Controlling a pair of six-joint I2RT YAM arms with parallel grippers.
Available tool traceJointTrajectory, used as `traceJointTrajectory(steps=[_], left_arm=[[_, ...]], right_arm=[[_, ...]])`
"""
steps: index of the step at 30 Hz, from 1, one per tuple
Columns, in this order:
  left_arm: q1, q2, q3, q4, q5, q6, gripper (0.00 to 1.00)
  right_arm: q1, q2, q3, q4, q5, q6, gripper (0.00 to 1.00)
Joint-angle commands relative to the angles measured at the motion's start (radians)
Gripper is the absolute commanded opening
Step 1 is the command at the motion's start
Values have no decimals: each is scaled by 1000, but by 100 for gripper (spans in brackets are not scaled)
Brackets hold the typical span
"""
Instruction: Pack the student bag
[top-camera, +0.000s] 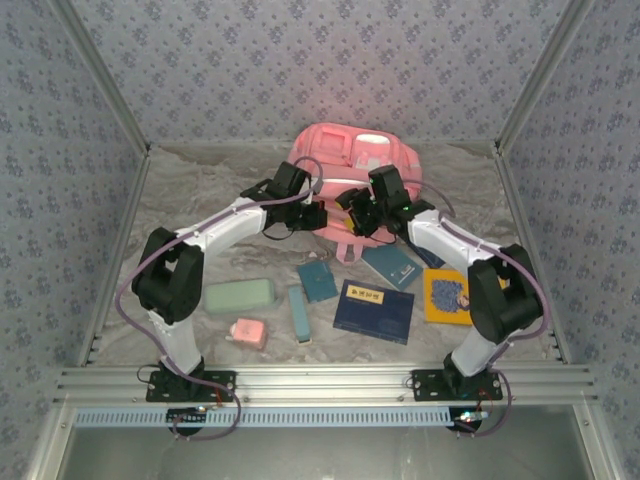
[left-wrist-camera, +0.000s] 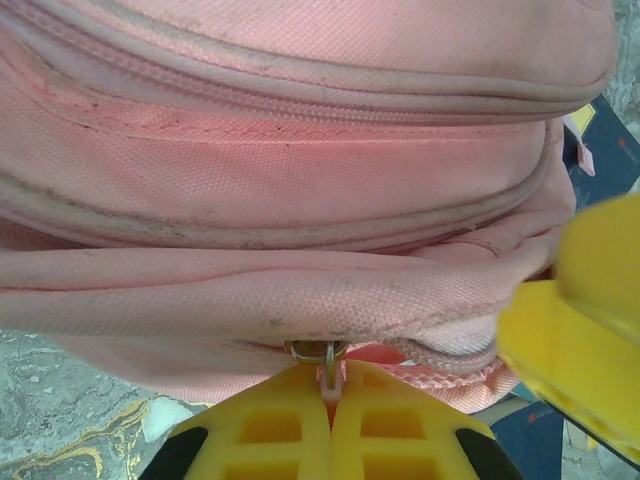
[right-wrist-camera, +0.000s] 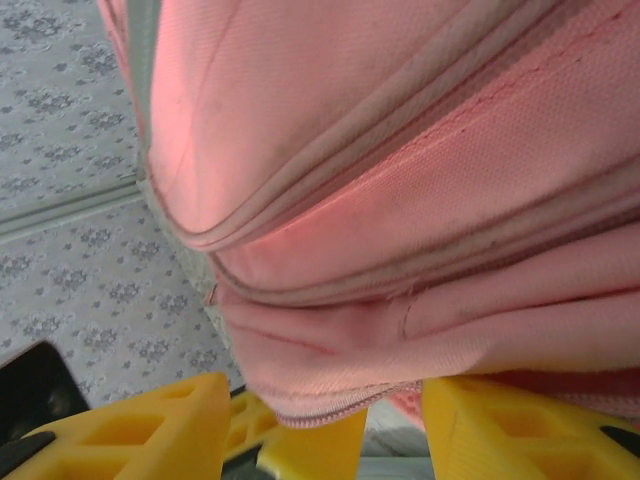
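A: Where's the bag?
B: At the far middle of the desk. The left tool is pinched tight on the zipper tab; the right tool gapes around the bag's edge.
A: Clamp that fabric first, then draw the tab steadily along its track.

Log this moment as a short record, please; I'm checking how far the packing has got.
bag: student bag, far centre of the table
left gripper: shut on the bag's zipper pull
right gripper: fingers apart, bag fabric between them
loose on table: green case, pink box, teal booklet, dark blue book, yellow book
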Motion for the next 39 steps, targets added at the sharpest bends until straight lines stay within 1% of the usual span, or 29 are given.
traceJointTrajectory(steps=[1,4,6,8,9,11,13,14,16,19,23,29,39], left_arm=[[-6,-48,13,56,21,-2,0],[-6,-46,10,62,22,-3,0],[-8,-46,6,69,23,-4,0],[-8,-46,2,73,21,-2,0],[-8,-47,1,73,21,0,0],[-8,-49,-3,70,14,4,0],[-7,-51,-3,57,-2,18,0],[-6,-53,-1,48,-16,27,0],[-1,-58,0,24,-43,44,0],[23,-66,-6,-11,-78,63,0],[65,-83,-37,-19,-94,75,0],[110,-89,-58,-22,-108,85,0],[202,-141,-99,-27,-118,87,0]], right_arm=[[12,34,10,24,24,38,53],[13,62,23,21,39,40,49],[13,81,26,5,48,40,44],[12,102,73,-11,69,39,37],[11,109,79,-14,80,39,31],[13,116,94,-26,102,28,16],[13,117,114,-52,121,1,4],[10,117,129,-67,127,-17,0],[1,117,163,-105,125,-63,0],[-13,112,236,-193,121,-178,0],[-15,110,318,-296,93,-320,0],[-16,70,319,-322,65,-406,0],[9,-16,359,-379,29,-645,0]])
